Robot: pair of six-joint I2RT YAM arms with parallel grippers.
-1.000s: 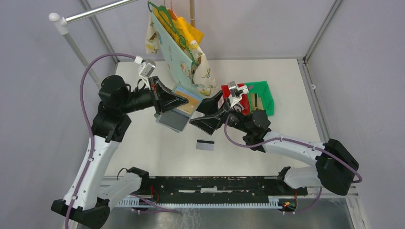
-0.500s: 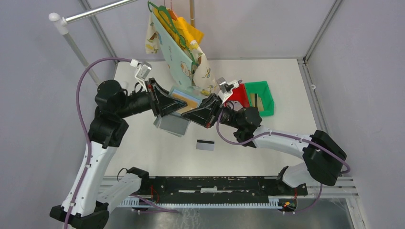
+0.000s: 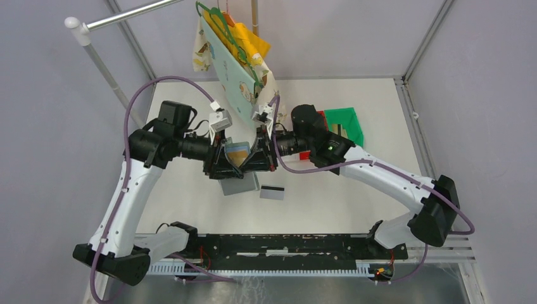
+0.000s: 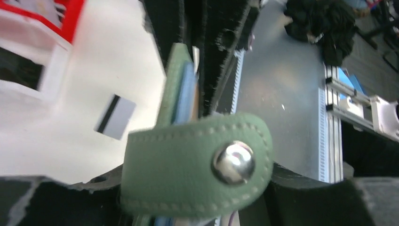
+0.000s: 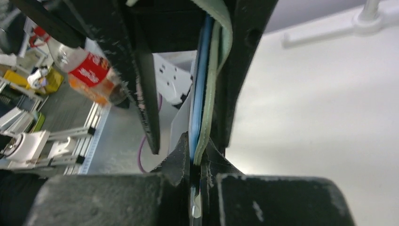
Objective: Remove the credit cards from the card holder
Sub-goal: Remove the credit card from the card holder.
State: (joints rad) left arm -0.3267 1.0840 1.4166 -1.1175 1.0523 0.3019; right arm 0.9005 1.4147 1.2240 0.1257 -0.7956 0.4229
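closest to me, past the black rail (image 3: 272, 244) where the arms are bolted, a grey-white card (image 3: 271, 192) lies flat on the white table (image 3: 190, 202), dark stripe up, on its own. just behind it and lifted off the surface, the two arms meet nose to nose over the card holder (image 3: 240, 185), which hangs open between them. the left gripper (image 3: 228, 163) is closing on it from the left; its wrist camera shows the green snap tab (image 4: 188, 174) with its metal stud (image 4: 234, 162) draped across the fingers. the right gripper (image 3: 253, 161) is pinched tight on the opposite edge, and its own camera shows the blue lining and pale green cover squeezed between the fingertips (image 5: 181, 157). a tan-gold card (image 3: 237, 152) sits in the upper pocket, between the two grippers. further back on the right there's a red bin (image 4: 73, 19), mostly hidden behind the right arm, and a green bin (image 3: 350, 123) beside it. at the far end, patterned cloth (image 3: 237, 76) hangs on a hanger.
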